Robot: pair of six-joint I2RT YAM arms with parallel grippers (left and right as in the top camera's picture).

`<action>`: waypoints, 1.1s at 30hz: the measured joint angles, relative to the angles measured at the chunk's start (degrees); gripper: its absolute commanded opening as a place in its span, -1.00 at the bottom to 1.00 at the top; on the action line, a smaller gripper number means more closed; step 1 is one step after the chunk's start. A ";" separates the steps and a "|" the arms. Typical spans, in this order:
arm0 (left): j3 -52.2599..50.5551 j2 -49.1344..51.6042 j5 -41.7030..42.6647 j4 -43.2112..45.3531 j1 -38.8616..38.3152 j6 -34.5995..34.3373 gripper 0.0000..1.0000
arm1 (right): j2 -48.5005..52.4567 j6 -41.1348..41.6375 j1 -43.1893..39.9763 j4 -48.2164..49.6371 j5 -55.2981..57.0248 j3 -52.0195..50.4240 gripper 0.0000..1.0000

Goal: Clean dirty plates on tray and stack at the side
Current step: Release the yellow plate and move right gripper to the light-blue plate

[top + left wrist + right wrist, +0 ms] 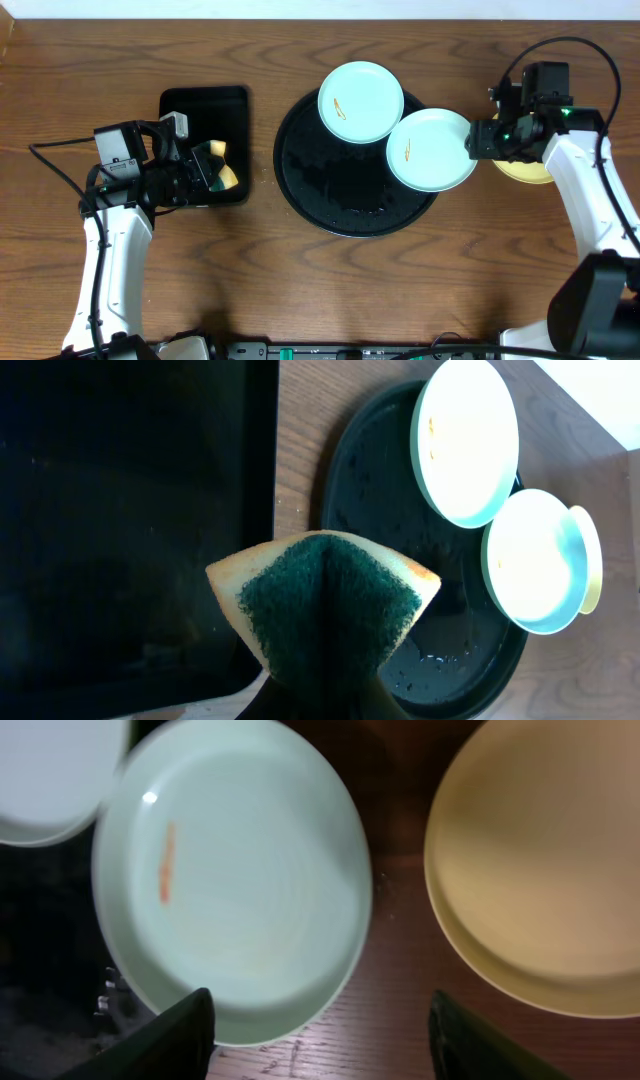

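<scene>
Rightward, plate (431,150) overhangs tray (340,195) rim, sponge (325,600) gripped

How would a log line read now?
left claw: shut on sponge; right claw: open by right mint plate; left mint plate: smeared, on tray; yellow plate: aside

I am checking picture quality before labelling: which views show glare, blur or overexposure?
Overhead: sharp and evenly lit, sheen on the round black tray. Left wrist: both mint plates washed out nearly white. Right wrist: the smeared mint plate looks soft, with one glare spot.
</scene>
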 measured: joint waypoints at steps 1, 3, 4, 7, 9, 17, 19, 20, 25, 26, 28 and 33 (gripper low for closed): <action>0.00 0.00 0.00 0.00 0.00 0.15 -0.85 | 1.11 -0.02 0.00 0.00 0.20 0.00 0.19; 0.00 0.00 0.00 0.00 0.00 0.22 -0.85 | 2.84 -0.02 0.00 0.02 0.17 0.00 -0.13; 0.00 0.00 0.00 0.00 0.00 0.24 -0.85 | 4.22 -0.22 0.00 0.22 0.15 0.00 -0.21; 0.00 0.00 0.00 0.00 0.00 0.24 -0.85 | 7.19 -0.20 0.00 0.66 0.44 0.00 -0.26; 0.00 0.00 0.00 0.00 0.00 0.24 -0.85 | 8.37 -0.20 0.00 0.76 1.07 0.00 -0.25; 0.00 0.00 0.00 -0.02 0.00 0.24 -0.85 | 10.43 0.20 -0.33 2.10 2.82 -0.02 -0.40; 0.00 0.00 0.00 -0.02 0.00 0.24 -0.85 | 10.43 0.15 -0.33 3.23 2.69 -0.02 -0.42; 0.00 0.00 0.00 -0.02 0.00 0.24 -0.85 | 10.43 0.17 -0.33 3.48 2.54 -0.02 -0.42; 0.00 0.00 0.00 -0.02 0.00 0.24 -0.85 | 10.51 0.20 -0.33 5.53 0.35 -0.02 -0.48; 0.00 0.00 0.00 -0.04 0.00 0.24 -0.85 | 10.58 0.20 -0.33 6.16 0.07 -0.02 -0.50; 0.00 0.00 0.00 -0.04 0.00 0.24 -0.85 | 10.69 0.20 -0.33 7.50 -0.28 -0.20 -0.53; 0.00 -0.02 0.00 -0.04 0.00 0.24 -0.85 | 10.78 0.22 -0.33 8.57 -0.55 -1.25 -0.55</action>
